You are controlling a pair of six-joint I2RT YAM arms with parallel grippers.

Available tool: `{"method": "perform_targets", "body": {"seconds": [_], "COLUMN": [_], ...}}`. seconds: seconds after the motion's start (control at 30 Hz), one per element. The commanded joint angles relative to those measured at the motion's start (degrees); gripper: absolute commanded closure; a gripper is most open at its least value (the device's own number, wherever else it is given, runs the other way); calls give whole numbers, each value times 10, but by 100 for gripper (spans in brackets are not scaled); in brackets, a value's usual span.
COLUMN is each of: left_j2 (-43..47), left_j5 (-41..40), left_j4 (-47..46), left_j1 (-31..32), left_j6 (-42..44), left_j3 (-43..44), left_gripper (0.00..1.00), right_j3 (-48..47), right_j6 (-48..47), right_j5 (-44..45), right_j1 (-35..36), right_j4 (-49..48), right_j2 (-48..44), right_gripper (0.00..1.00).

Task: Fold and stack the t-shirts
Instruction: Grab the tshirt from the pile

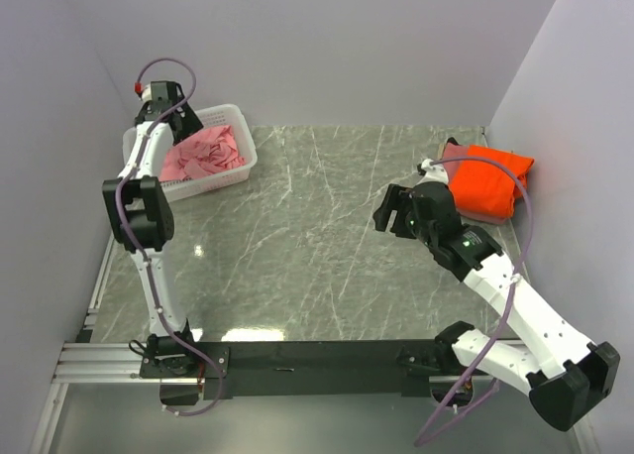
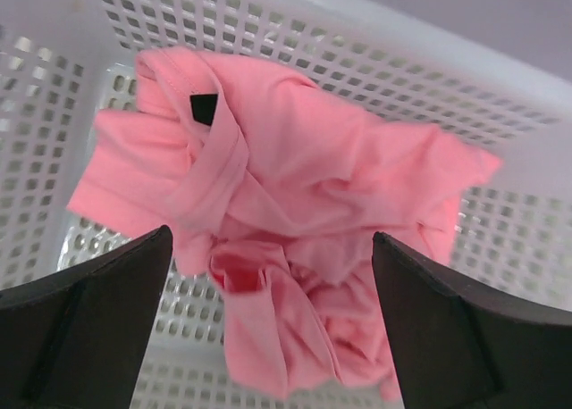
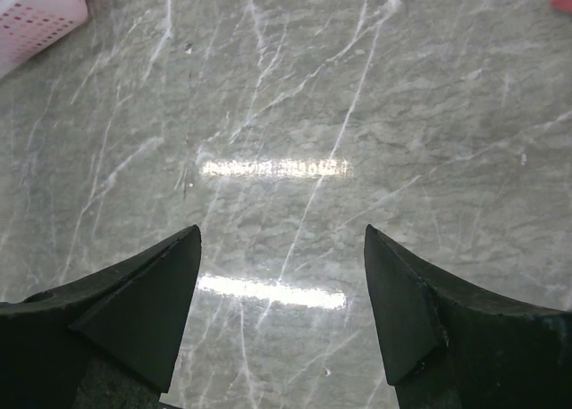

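Observation:
A crumpled pink t-shirt (image 1: pixel 203 154) lies in the white perforated basket (image 1: pixel 243 137) at the far left. My left gripper (image 1: pixel 170 117) hangs over it, open. In the left wrist view the same t-shirt (image 2: pixel 295 186) fills the space below the gripper (image 2: pixel 271 239), whose jaws stand wide apart on either side of the cloth without touching it. A folded bright orange t-shirt (image 1: pixel 490 181) rests at the far right, with a rose-coloured edge (image 1: pixel 451 155) showing beneath it. My right gripper (image 1: pixel 391 211) hovers left of that pile, open (image 3: pixel 281 232) over bare table with nothing in it.
The grey marbled tabletop (image 1: pixel 317 236) is bounded by pale walls on the left, back and right. The basket's corner (image 3: pixel 36 12) shows at the top left of the right wrist view. The basket wall (image 2: pixel 402 61) rises behind the pink cloth.

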State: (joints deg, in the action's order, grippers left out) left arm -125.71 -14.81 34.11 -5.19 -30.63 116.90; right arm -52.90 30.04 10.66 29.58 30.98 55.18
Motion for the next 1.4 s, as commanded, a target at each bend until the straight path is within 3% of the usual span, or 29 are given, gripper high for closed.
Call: {"method": "perform_targets", "body": {"seconds": [0.0,0.1,0.33,0.4,0.43,0.5,0.53,0.67,0.93,1.1,1.37], "left_j2": [-49,-101,-168,-179,-186,-186,-183,-154,-27,86,252], "left_j5": [-13,-7,-1,10,13,20,22,34,84,138,203], "left_j4": [18,29,11,11,11,8,3,-23,-57,-104,-109], "left_j1": [-3,-3,-3,-3,-3,-3,-3,-3,-2,8,120], "left_j6": [14,12,12,15,15,15,15,18,12,-21,-30], "left_j3": [57,97,97,101,102,98,96,76,86,31,2], "left_gripper": [1,1,1,6,21,39,59,100,100,100,100], "right_j3": [3,-12,-33,-33,-33,-35,-35,-38,-49,-54,-39], "right_j6": [19,23,14,15,16,17,15,14,11,10,12], "right_j5": [-14,-28,-22,-22,-24,-26,-27,-26,-41,-45,-52], "right_j1": [-3,-4,-4,-4,-4,-3,-4,-4,-4,-5,-3], "right_j4": [-39,-44,-29,-25,-22,-20,-22,-22,-32,-33,-37], "right_j2": [21,48,70,75,78,85,86,92,113,114,96], "right_gripper": [20,20,21,21,21,21,21,21,22,23,24]}}
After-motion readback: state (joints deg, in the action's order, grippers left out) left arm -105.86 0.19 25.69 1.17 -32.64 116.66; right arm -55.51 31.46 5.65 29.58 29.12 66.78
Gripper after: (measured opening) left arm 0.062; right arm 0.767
